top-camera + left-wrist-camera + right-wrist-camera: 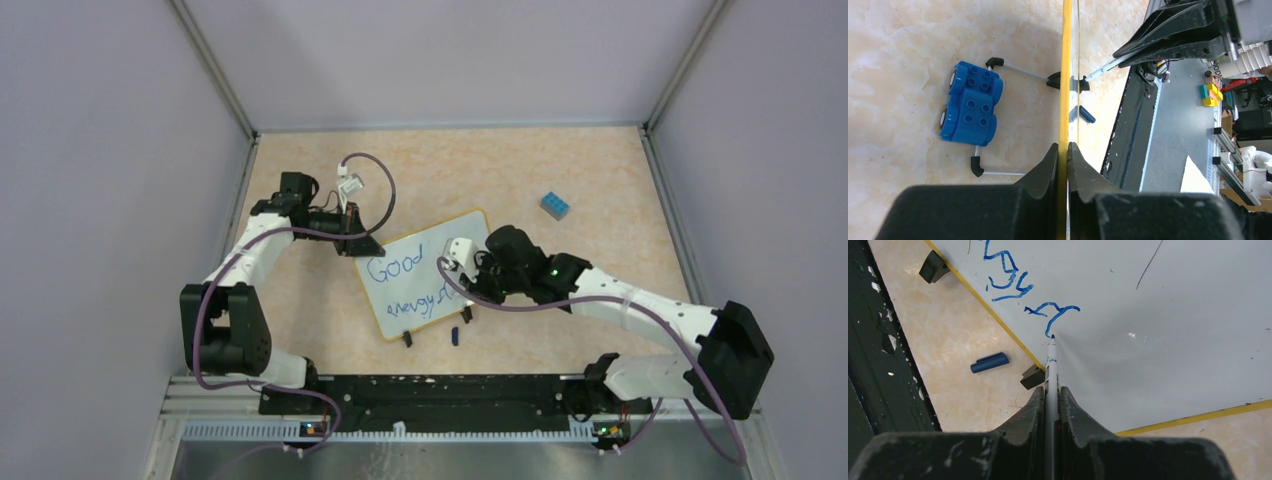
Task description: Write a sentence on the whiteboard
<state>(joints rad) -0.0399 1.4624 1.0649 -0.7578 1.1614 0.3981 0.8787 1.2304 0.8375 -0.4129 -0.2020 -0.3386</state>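
- At the centre of the worktop (300, 300): the whiteboard (440, 232), propped tilted on two black clip feet, its face toward my bases.
- The sentence (395, 270): blue lettering in two lines, "Good" above and a scrawled word below that runs toward the board's 4 o'clock corner.
- Left claw (1066, 150): closed on the whiteboard's yellow rim at its 10 o'clock corner, one finger on each face, steadying it.
- Right claw (1051, 392): closed on the marker (1051, 357), at the board's 3 o'clock side. The tip touches the white face at the tail of the last blue stroke.
- Marker cap (990, 362): lying loose on the worktop just off the board's 6 o'clock edge, beside a clip foot.
- Blue block (555, 206): at 2 o'clock from the board, well apart, no part in the writing.
- Step in hand, by my reckoning: finishing the second word. The task looks nearly done.
- Next move calls for: light, even tip pressure toward 3 o'clock, where bare board remains, with the left grip kept firm so the board does not rock. Otherwise a clean lift of the tip to avoid a stray line.
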